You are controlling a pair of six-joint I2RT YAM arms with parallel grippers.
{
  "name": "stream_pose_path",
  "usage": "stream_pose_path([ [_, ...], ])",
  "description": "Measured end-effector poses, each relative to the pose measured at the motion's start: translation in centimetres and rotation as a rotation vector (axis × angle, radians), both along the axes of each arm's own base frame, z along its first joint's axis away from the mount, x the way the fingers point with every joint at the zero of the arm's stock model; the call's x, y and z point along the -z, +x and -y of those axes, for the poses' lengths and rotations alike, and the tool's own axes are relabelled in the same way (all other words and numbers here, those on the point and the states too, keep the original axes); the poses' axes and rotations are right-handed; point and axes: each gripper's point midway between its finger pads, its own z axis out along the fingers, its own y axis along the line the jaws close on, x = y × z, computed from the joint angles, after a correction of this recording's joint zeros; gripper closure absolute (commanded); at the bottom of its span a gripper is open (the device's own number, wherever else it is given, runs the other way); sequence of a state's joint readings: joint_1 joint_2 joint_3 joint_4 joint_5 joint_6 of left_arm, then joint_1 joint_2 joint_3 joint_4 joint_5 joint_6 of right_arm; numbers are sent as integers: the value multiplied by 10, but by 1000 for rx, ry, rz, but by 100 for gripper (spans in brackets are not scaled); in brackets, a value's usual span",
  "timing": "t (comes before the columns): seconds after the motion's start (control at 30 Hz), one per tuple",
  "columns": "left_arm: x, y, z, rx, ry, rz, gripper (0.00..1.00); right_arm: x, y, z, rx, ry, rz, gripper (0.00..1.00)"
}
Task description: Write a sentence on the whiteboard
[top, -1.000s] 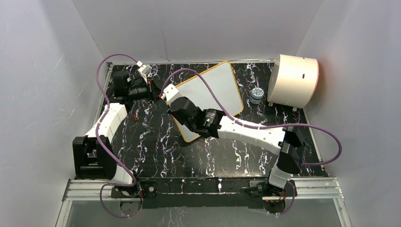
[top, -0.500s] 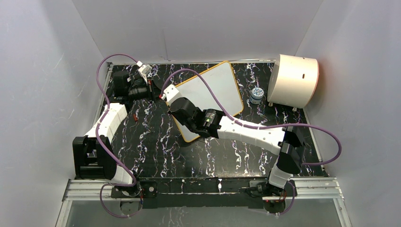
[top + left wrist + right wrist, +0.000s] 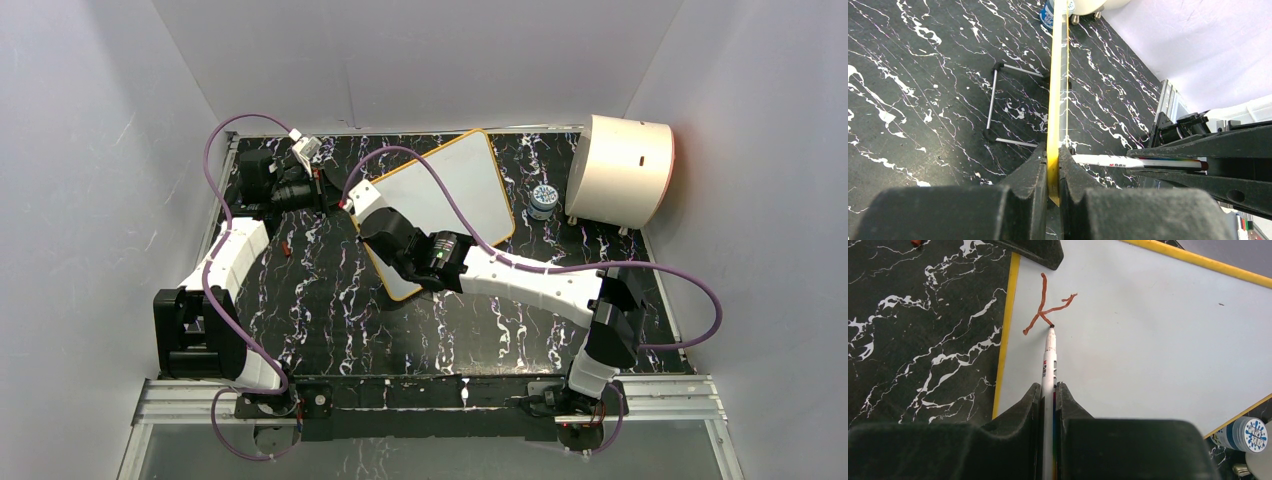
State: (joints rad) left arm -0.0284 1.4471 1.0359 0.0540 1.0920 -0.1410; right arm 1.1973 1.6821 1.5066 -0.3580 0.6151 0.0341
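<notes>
The whiteboard, white with a yellow rim, stands tilted on the black marbled mat. My left gripper is shut on its left edge; in the left wrist view the board shows edge-on. My right gripper is shut on a white marker. The marker's tip touches the board near its left rim, at the lower leg of a red "K". That letter is the only writing in view. The marker also shows in the left wrist view.
A cream half-cylinder drum stands at the back right with a small blue-labelled jar beside it. A thin metal stand lies behind the board. A small red piece lies on the mat near the left arm. White walls enclose the mat.
My right wrist has crept slightly away from the board's far left corner with the marker. The left arm and the board have not moved.
</notes>
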Motion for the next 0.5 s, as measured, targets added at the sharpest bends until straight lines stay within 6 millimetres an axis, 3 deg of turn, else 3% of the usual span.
stream_pose_path([
  [0.5, 1, 0, 0, -3, 3, 0, 100, 9, 1, 11, 29, -21, -12, 100],
])
